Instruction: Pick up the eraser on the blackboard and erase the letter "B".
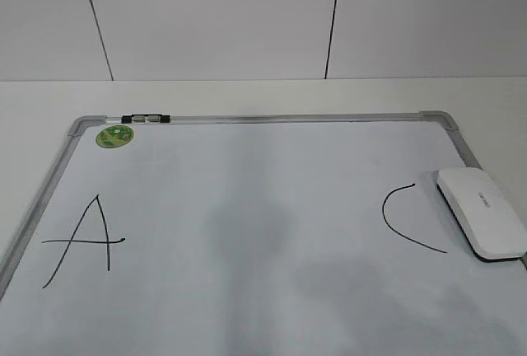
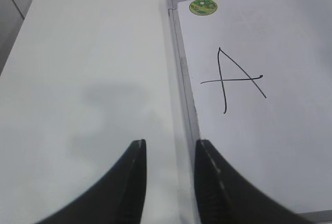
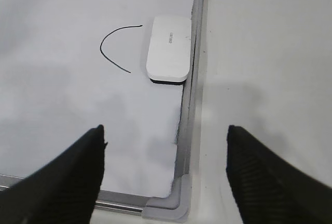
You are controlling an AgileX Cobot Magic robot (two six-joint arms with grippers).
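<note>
The white eraser point(image 1: 482, 212) lies on the blackboard point(image 1: 247, 208) against its right frame edge, next to a curved "C" point(image 1: 385, 212). A slanted "A" point(image 1: 82, 242) is at the left. No letter "B" shows; the board's middle is bare. Neither gripper shows in the exterior view. In the right wrist view my right gripper point(image 3: 165, 129) is wide open and empty over the board's near right corner, with the eraser point(image 3: 168, 49) ahead of it. In the left wrist view my left gripper point(image 2: 171, 143) is open and empty over the board's left frame, near the "A" point(image 2: 231, 80).
A round green magnet point(image 1: 114, 135) sits at the board's far left corner. A black-and-clear marker pen point(image 1: 145, 118) lies along the far frame. The board rests on a white table point(image 2: 78, 79) with a white panelled wall behind.
</note>
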